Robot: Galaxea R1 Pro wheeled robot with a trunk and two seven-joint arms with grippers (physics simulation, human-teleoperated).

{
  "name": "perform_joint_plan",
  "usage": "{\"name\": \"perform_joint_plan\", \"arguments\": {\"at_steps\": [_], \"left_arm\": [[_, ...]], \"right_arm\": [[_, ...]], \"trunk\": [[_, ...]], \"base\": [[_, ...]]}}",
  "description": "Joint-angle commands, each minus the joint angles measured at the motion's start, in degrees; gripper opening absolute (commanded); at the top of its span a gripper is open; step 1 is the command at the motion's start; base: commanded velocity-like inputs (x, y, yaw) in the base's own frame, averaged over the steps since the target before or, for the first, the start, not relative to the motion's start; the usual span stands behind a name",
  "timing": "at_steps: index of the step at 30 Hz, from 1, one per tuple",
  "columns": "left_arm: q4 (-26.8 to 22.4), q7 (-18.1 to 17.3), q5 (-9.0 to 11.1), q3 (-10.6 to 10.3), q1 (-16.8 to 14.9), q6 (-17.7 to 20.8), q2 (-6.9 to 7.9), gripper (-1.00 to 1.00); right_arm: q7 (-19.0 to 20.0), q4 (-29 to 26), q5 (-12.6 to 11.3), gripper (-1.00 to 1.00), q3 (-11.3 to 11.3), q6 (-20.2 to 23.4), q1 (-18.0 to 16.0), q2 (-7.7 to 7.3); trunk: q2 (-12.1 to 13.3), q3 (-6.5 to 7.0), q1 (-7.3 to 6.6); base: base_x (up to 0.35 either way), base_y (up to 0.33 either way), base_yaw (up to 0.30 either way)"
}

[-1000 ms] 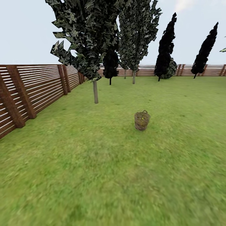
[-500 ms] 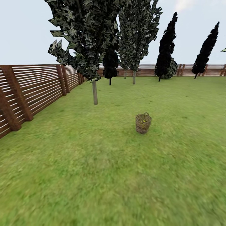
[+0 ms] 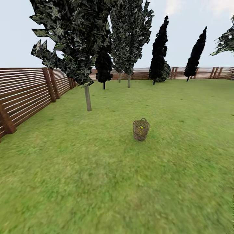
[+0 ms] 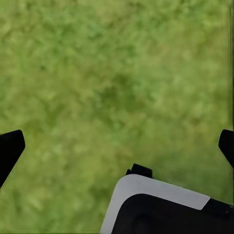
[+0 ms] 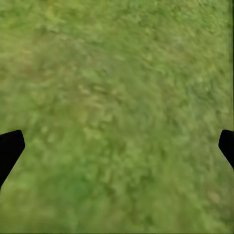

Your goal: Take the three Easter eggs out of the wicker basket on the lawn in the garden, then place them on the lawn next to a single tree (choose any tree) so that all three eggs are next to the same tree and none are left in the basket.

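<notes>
Wicker basket [image 3: 141, 129] upright on lawn [image 3: 97, 182] | yellow egg [image 3: 141, 127] inside | left tool [image 4: 117, 146], right tool [image 5: 117, 146] both wide

Inside the wicker basket [image 3: 141, 129] only a small yellow patch can be made out through the weave; how many Easter eggs [image 3: 141, 127] it holds cannot be told, and their painted pattern is too small to read. The crown of the nearest thin-trunked tree [image 3: 73, 35] is cut off by the picture's upper edge. The fence [image 3: 29, 91] is cut off at the left edge. Of the left tool [image 4: 117, 146] and the right tool [image 5: 117, 146], only dark fingertips are seen at the picture edges. The lawn [image 3: 97, 182] nearby is blurred.
</notes>
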Motion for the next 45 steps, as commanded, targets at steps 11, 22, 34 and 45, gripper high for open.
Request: {"name": "perform_joint_plan", "arguments": {"at_steps": [11,22,34,45], "left_arm": [[-0.04,0.06,-0.18,0.28,0.00,-0.10,0.00,1.00],[-0.04,0.06,-0.20,0.28,0.00,-0.10,-0.02,1.00],[-0.04,0.06,-0.20,0.28,0.00,-0.10,-0.09,1.00],[-0.04,0.04,-0.20,0.19,0.00,-0.10,-0.11,1.00]], "right_arm": [[-0.07,0.05,-0.07,1.00,0.07,-0.14,-0.05,0.00],[-0.07,0.05,-0.08,1.00,0.05,-0.13,-0.05,0.00],[-0.07,0.05,-0.09,1.00,-0.01,-0.13,-0.05,0.00],[-0.07,0.05,-0.09,1.00,-0.01,-0.13,-0.05,-0.03]], "trunk": [[-0.04,-0.06,0.04],[-0.04,-0.59,0.04],[-0.04,-1.34,0.04],[4.38,0.23,-2.38]], "base": [[0.326,0.155,-0.252],[0.303,0.211,-0.087],[0.296,0.222,-0.001],[0.296,0.179,0.051]]}}
